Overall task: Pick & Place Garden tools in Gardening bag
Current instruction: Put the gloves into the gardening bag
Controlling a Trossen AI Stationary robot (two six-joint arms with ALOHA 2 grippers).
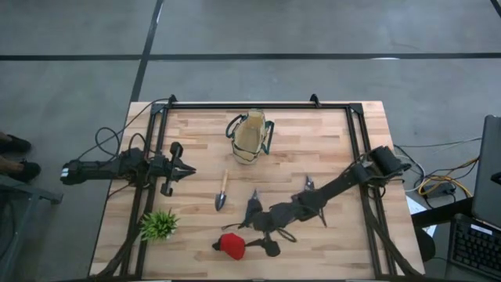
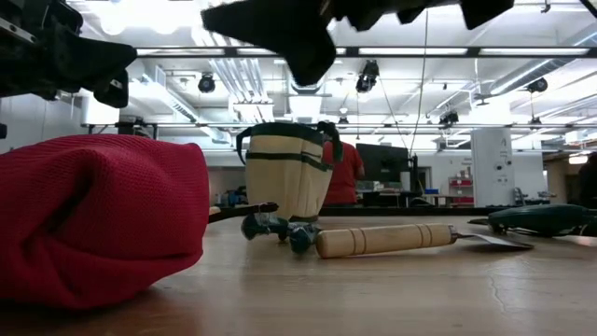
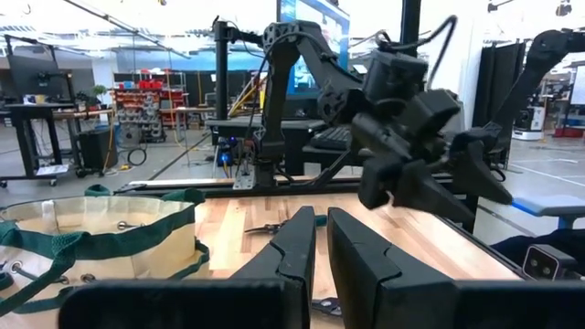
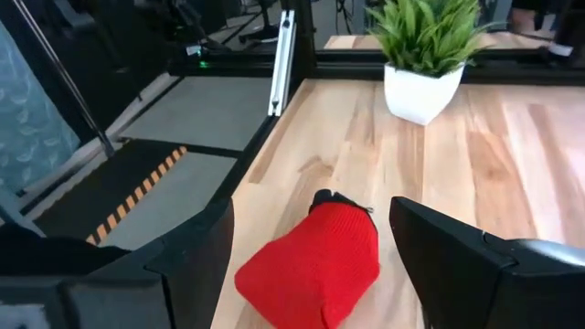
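Our right gripper (image 4: 311, 247) hovers spread wide above the red item (image 4: 311, 260); the soft knit could slip. Our left gripper (image 1: 184, 168) waits, clenched empty.

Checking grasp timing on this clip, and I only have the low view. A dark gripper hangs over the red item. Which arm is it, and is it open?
Observer: It's the right gripper. Its fingers are open, one on each side of the red item, and not closed on it.
Operator: Where's the left one?
Observer: The left gripper is shut, at the table's left side, away from the tools.
Operator: Is there anything near the red item that I can't see?
Observer: A small plant stands to its left, near the table's front-left corner and apart from it.
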